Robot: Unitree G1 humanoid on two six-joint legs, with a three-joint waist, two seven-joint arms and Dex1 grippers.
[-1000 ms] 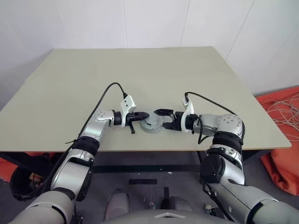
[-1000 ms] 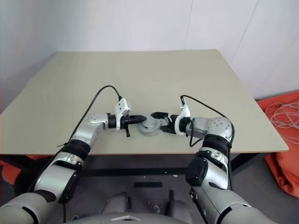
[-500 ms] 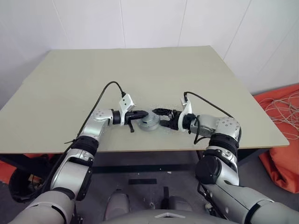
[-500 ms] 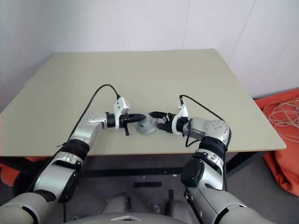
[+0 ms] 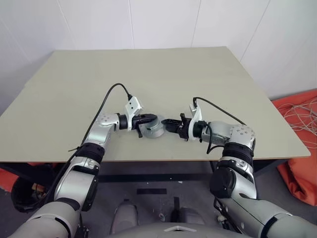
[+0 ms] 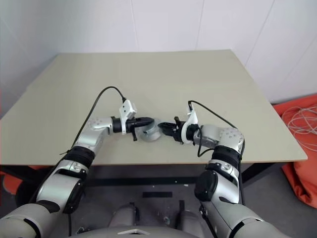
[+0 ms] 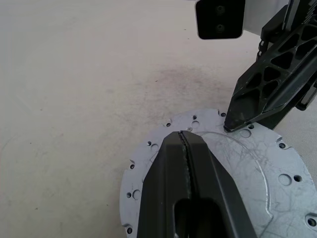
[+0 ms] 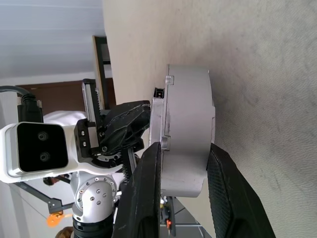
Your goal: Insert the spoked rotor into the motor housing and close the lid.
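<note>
Right wrist view has the right end effector (image 8: 181, 163) straddling the motor housing (image 8: 190, 126) on the tabletop (image 8: 257, 64); left end effector (image 7: 187, 141), fingers pressed together, rests on the lid (image 7: 247, 163).

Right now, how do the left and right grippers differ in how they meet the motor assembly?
The left gripper is shut, its fingers pressed together and lying over the lid's flat top. The right gripper has its fingers apart, straddling the motor housing with one on each side of its thickness. The left comes from the robot's left side, the right from the opposite side. Both meet the same assembly on the table.
</note>
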